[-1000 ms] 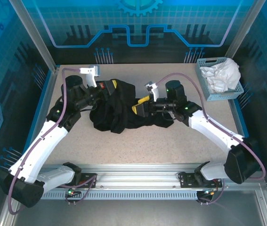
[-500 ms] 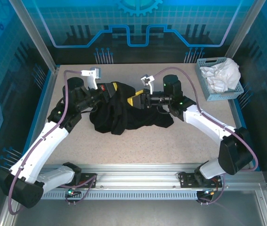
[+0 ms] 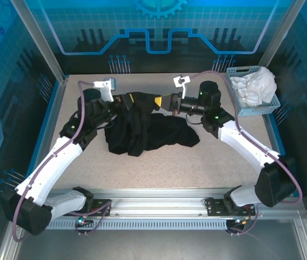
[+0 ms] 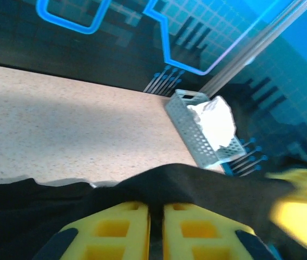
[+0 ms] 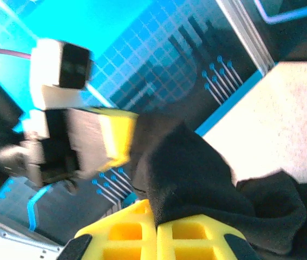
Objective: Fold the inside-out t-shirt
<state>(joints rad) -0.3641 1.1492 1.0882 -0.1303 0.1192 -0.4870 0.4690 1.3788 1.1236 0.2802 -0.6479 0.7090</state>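
The inside-out t-shirt (image 3: 148, 132) lies as a crumpled black heap in the middle of the table, its upper edge lifted between the two grippers. My left gripper (image 3: 130, 99) holds that edge from the left; in the left wrist view its yellow fingers (image 4: 123, 227) stand almost together with black cloth (image 4: 196, 184) pinched in the narrow gap. My right gripper (image 3: 159, 102) faces it from the right, right at the shirt's edge. In the right wrist view its jaws are shut on a peaked fold of the shirt (image 5: 196, 173), with the left gripper's yellow finger (image 5: 115, 135) just beyond.
A grey perforated basket (image 3: 239, 103) holding a white cloth garment (image 3: 256, 84) stands at the back right corner; the basket (image 4: 188, 130) also shows in the left wrist view. Bare speckled tabletop (image 3: 158, 168) lies in front of the shirt. Blue walls enclose the table.
My right gripper has moved toward the far side, up to the shirt's top edge, and closed on it. The left gripper sank slightly, still holding cloth.
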